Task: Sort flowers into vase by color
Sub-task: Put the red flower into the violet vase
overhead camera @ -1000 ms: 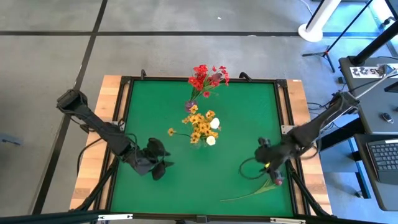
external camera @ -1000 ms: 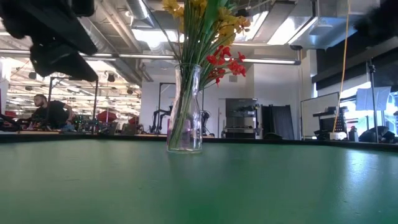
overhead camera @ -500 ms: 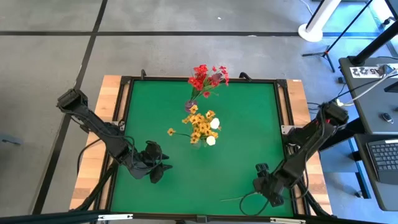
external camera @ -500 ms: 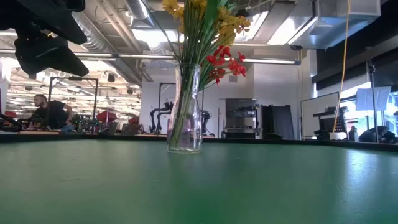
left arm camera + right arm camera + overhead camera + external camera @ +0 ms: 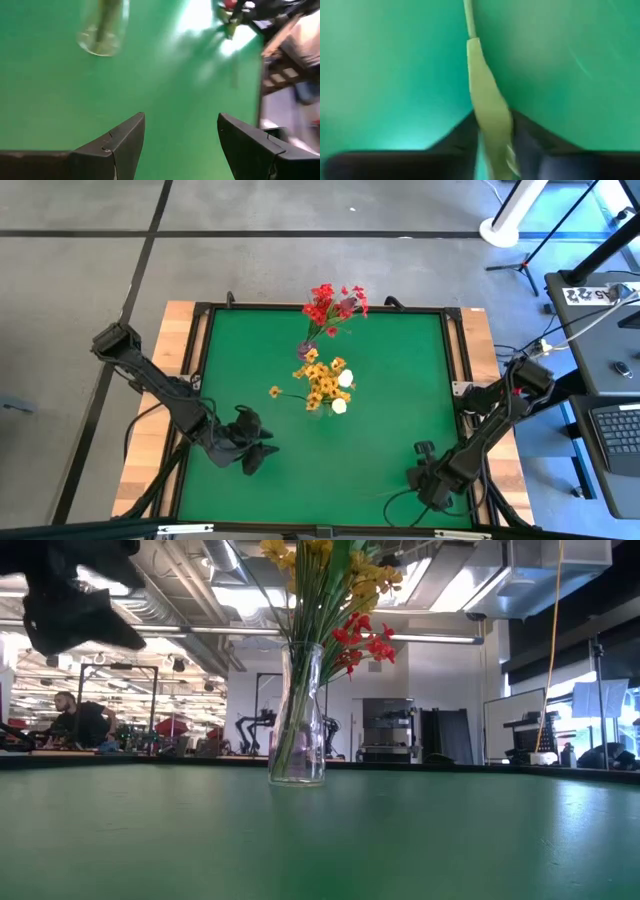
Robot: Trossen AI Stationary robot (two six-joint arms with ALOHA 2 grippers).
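1. Green-topped bench (image 5: 400, 380) with a wood border and black rails, on a grey concrete floor; the low view looks across it into a workshop with a seated person (image 5: 82, 722) far off.
2. Versus half a second ago: right gripper (image 5: 428, 488) has moved toward the near edge and dropped, now low at the near right corner of the bench. Left gripper (image 5: 252, 450) holds the same spot near the left front; in the low view it has moved up and toward the picture's edge.
3. Right gripper is closing on a flower stem (image 5: 487, 110): pale green stem and leaf between its fingers, the rest lying along the mat (image 5: 385, 496).
4. Left gripper is spread wide, nothing in it, above bare mat.
5. Glass vase (image 5: 297, 720) stands mid-bench holding yellow-orange bunches (image 5: 322, 380) and two white buds (image 5: 345, 379).
6. Red bunch (image 5: 328, 305) sits just behind, near the far edge; its vase is too small to make out.
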